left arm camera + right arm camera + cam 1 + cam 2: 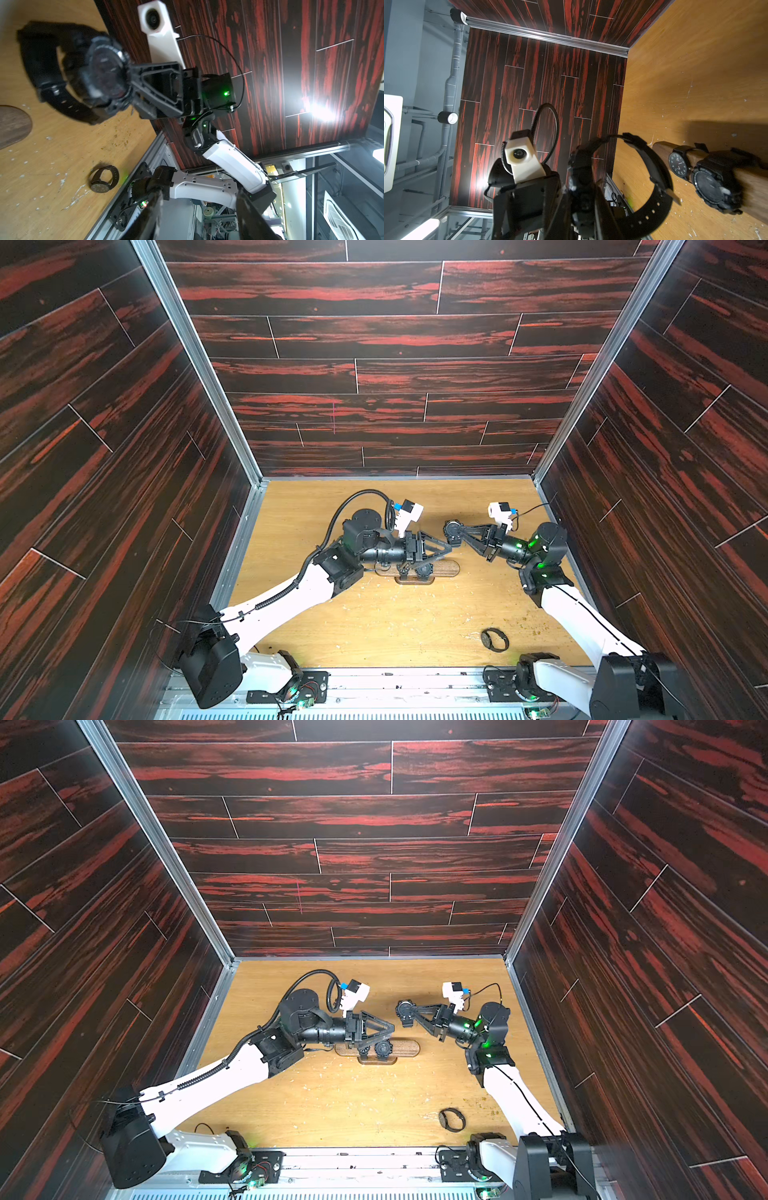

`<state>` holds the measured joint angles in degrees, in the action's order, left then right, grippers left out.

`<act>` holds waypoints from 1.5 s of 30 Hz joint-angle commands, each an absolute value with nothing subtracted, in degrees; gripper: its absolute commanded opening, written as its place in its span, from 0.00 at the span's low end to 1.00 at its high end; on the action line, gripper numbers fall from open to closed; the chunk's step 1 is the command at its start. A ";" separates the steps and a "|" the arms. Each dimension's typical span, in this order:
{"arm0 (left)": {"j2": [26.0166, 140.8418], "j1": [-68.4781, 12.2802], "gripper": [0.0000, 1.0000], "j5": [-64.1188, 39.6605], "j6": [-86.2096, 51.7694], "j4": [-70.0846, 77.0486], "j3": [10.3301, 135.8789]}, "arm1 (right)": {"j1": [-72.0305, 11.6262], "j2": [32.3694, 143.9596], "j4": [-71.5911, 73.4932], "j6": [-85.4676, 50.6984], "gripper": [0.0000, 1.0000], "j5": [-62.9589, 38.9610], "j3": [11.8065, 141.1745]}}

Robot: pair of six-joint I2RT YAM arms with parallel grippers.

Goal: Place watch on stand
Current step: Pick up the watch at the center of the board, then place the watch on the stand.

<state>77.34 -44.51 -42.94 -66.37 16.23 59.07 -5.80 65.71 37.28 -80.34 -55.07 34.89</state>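
Note:
A chunky black watch (452, 529) (405, 1009) (106, 76) hangs in the air behind the right end of the stand, with my right gripper (456, 533) (581, 199) shut on its case and its strap looped open. The stand (448, 568) (407, 1048) (660, 150) is a dark wooden bar on an oval base, mid-table. Two black watches (679, 164) (714, 185) are wrapped around the bar. My left gripper (447, 550) (198, 194) hovers over the bar and points at the held watch. Its fingers (149, 216) stand apart with nothing between them.
Another black watch (494, 640) (451, 1120) (101, 182) lies flat on the wooden table (374, 622) near the front right, close to the right arm's base. Dark panel walls enclose the table on three sides. White flecks litter the tabletop.

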 commanded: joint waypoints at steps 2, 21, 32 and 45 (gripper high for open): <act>73.86 -44.16 0.62 -39.05 -63.23 13.26 56.95 | -5.51 67.40 37.76 -79.03 0.00 -56.92 38.63; 69.30 -35.41 0.67 -40.20 -62.91 3.90 53.33 | -0.86 58.27 0.51 -54.64 0.00 -54.29 39.28; 63.64 -25.93 0.67 -39.95 -62.12 -2.52 43.49 | 1.97 59.61 -1.97 -51.18 0.00 -53.99 30.76; 67.38 -21.09 0.68 -41.15 -65.42 5.14 35.02 | 2.22 65.60 -0.04 -47.02 0.00 -51.99 28.83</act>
